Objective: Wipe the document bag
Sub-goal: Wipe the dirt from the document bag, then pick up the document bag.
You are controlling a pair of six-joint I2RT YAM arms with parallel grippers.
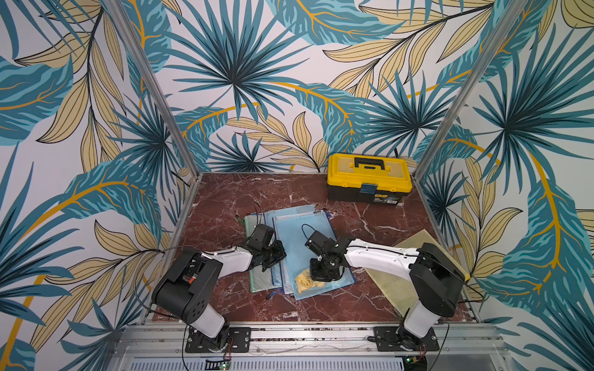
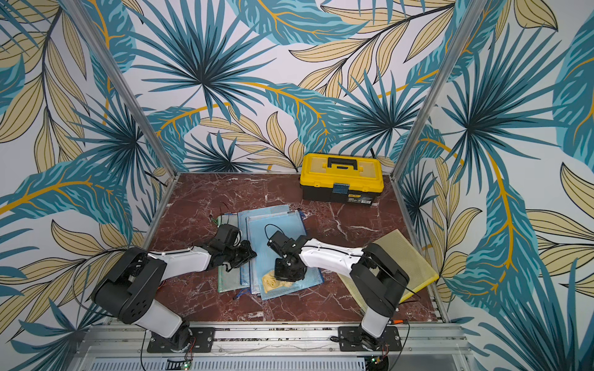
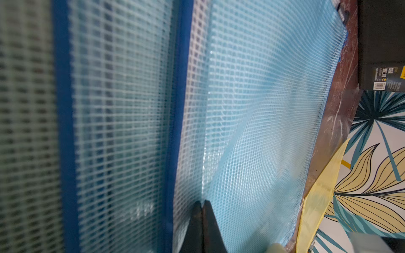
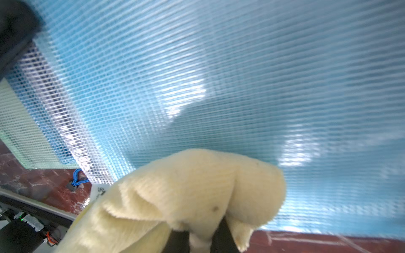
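Your right gripper point(image 4: 201, 239) is clamped on the yellow cloth point(image 4: 192, 192), which rests on the blue document bag point(image 1: 291, 231), topmost on a stack of bags point(image 1: 257, 279). Your left gripper point(image 3: 202, 210), fingers pressed together and empty, pins the bag's edge — if that pressure slips, the slick bag may drag along with the cloth.

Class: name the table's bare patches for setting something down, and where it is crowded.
Bare: the table's far corner left of the toolbox; the near strip before the document bags. Crowded: centre, where left gripper, right gripper and cloth are over the bags.
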